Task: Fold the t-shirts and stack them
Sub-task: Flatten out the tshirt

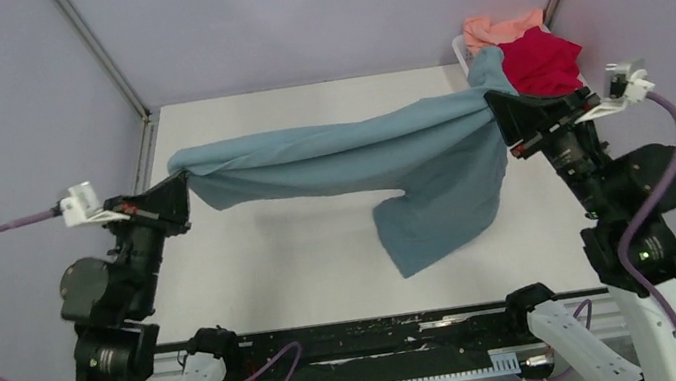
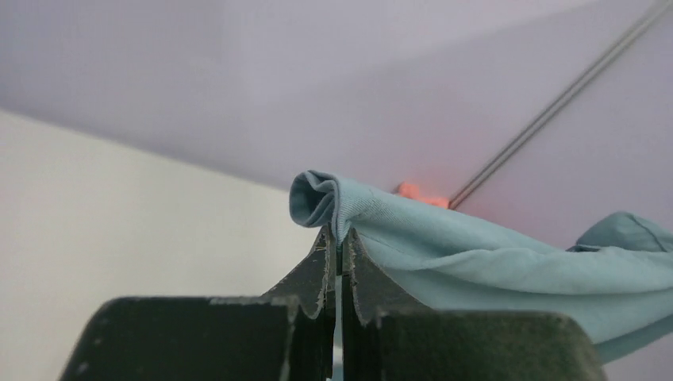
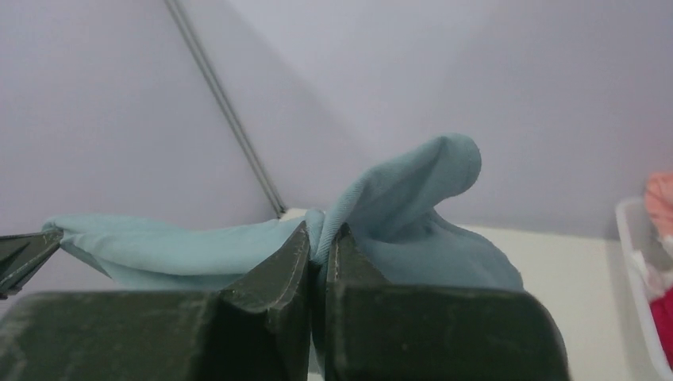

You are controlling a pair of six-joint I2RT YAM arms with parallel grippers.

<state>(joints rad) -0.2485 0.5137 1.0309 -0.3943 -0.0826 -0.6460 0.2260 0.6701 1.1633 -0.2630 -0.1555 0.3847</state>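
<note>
The teal-blue t-shirt (image 1: 340,160) hangs stretched across the middle of the top view above the surface (image 1: 275,271), one flap drooping at lower right. The left gripper (image 1: 181,184) is clamped on its left end, the right gripper (image 1: 496,108) on its right end. The red t-shirt (image 1: 540,59) and pink t-shirt (image 1: 497,28) sit in the basket (image 1: 458,49), upper right. I judge this to be spreading before the first fold; next, both arms should lower it flat, evenly and taut.

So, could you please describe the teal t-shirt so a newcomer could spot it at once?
Over the table, the teal t-shirt hangs stretched between the left gripper and right gripper. Unlike the red t-shirt and pink t-shirt heaped in the far-right basket, it's held up.
</note>
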